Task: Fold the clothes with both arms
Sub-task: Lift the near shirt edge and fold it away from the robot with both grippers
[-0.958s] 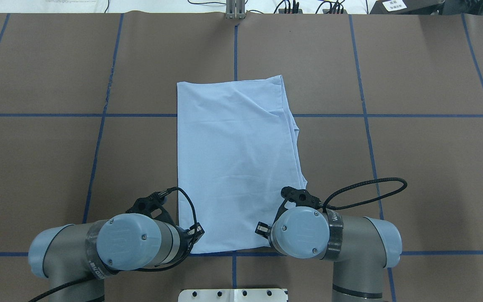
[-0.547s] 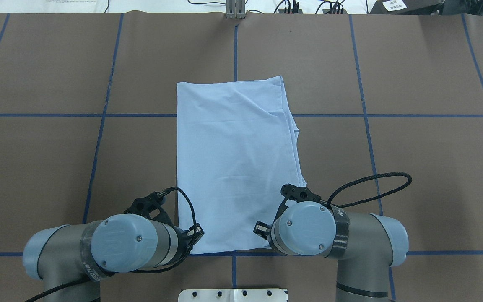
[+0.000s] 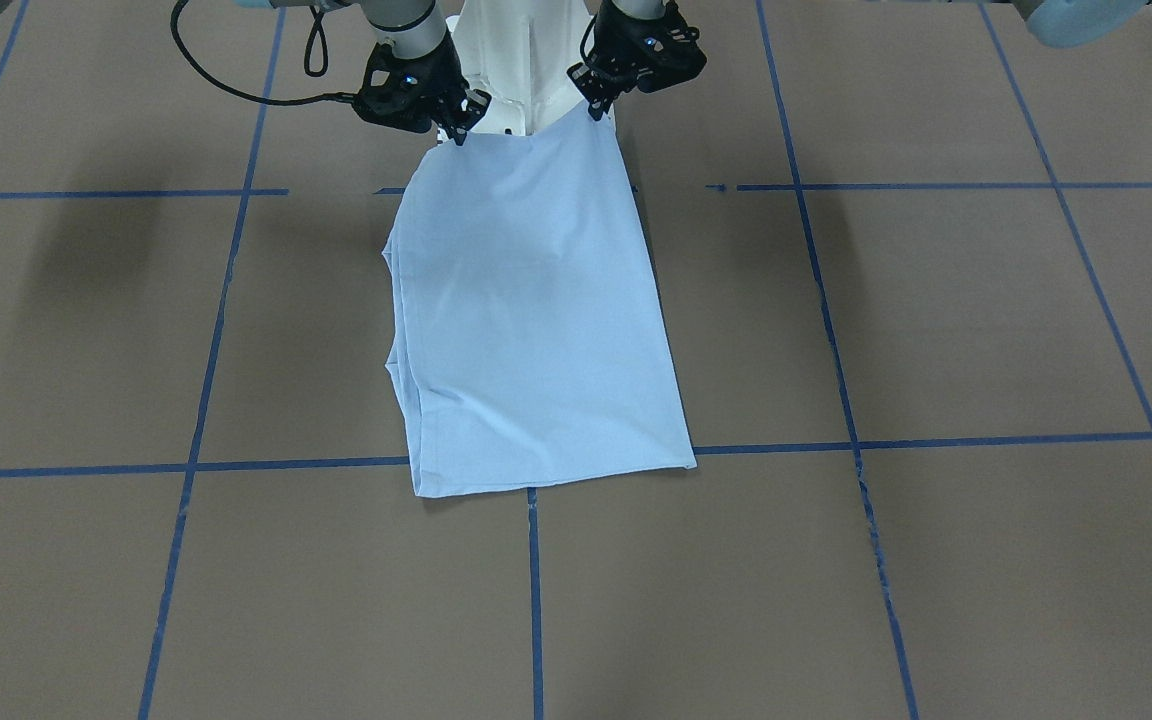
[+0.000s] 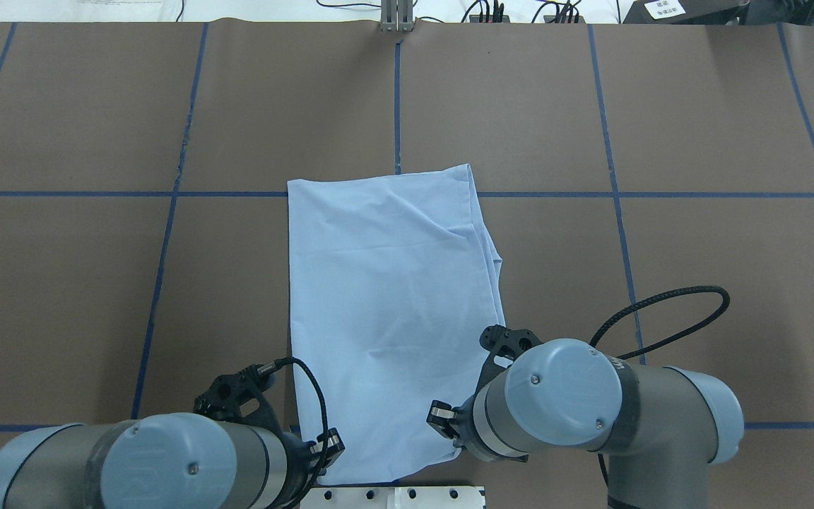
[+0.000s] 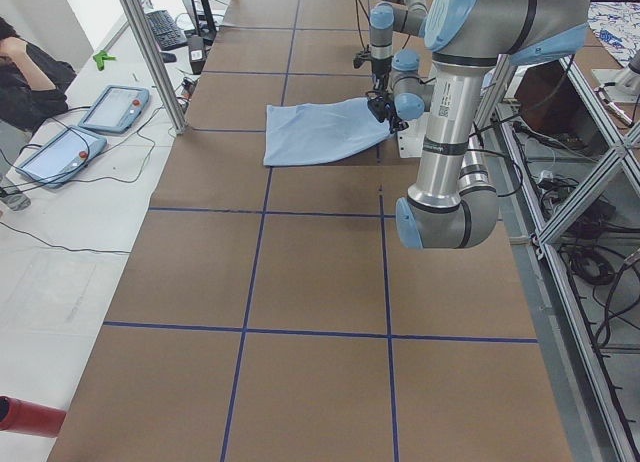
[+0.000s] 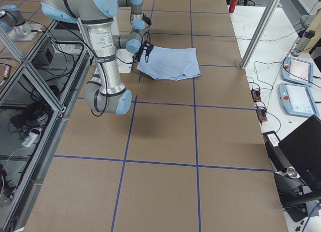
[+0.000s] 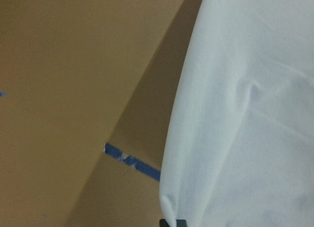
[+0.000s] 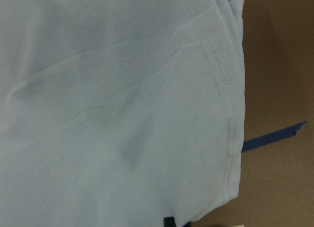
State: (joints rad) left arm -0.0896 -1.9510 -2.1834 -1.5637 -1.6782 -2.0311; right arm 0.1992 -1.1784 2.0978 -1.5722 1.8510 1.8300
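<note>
The clothes, one light blue T-shirt [image 4: 393,304] folded into a long strip, lie on the brown table with the far hem flat [image 3: 546,470]. Its print and collar are hidden. The near end is raised off the table. My left gripper [image 3: 596,108] is shut on one near corner, and my right gripper [image 3: 460,135] is shut on the other. Both arms [image 4: 562,403] sit close to the base and cover the grasp points from overhead. Cloth [image 7: 245,114] hangs just past the fingertips in the left wrist view, and a stitched hem [image 8: 221,79] shows in the right wrist view.
Blue tape lines [image 4: 396,92] divide the brown table into squares. The white pedestal base [image 4: 393,495] sits at the near edge between the arms. Beyond the far edge are cables, tablets [image 5: 110,107], an aluminium post [image 5: 150,52] and a seated person [image 5: 25,77].
Both arms have drawn back toward the base, holding the near corners. The shirt has slid with them, and its far hem now lies closer to the robot.
</note>
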